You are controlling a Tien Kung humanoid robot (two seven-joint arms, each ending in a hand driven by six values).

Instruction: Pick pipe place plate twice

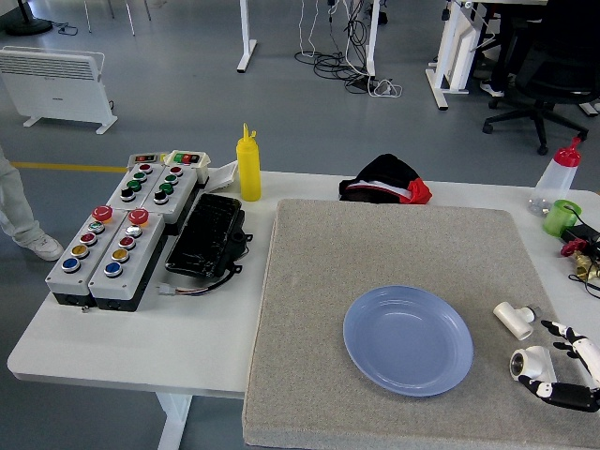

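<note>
A light blue plate (408, 339) lies empty on the grey mat (375, 244). A white T-shaped pipe fitting (514, 319) lies on the mat just right of the plate. A second white pipe piece (528, 364) lies below it, near the mat's right edge. My right hand (553, 361) comes in from the lower right corner. Its fingers (562, 330) are spread above the second pipe piece and its thumb is below it, so the piece sits between them while resting on the mat. My left arm is out of view.
Four grey button boxes (122, 230) and a black device (206, 234) sit on the left of the table, with a yellow squeeze bottle (248, 166) behind them. A black and red cloth (389, 180) lies at the back. A clear bottle (558, 173) and a green cup (561, 217) stand at the far right.
</note>
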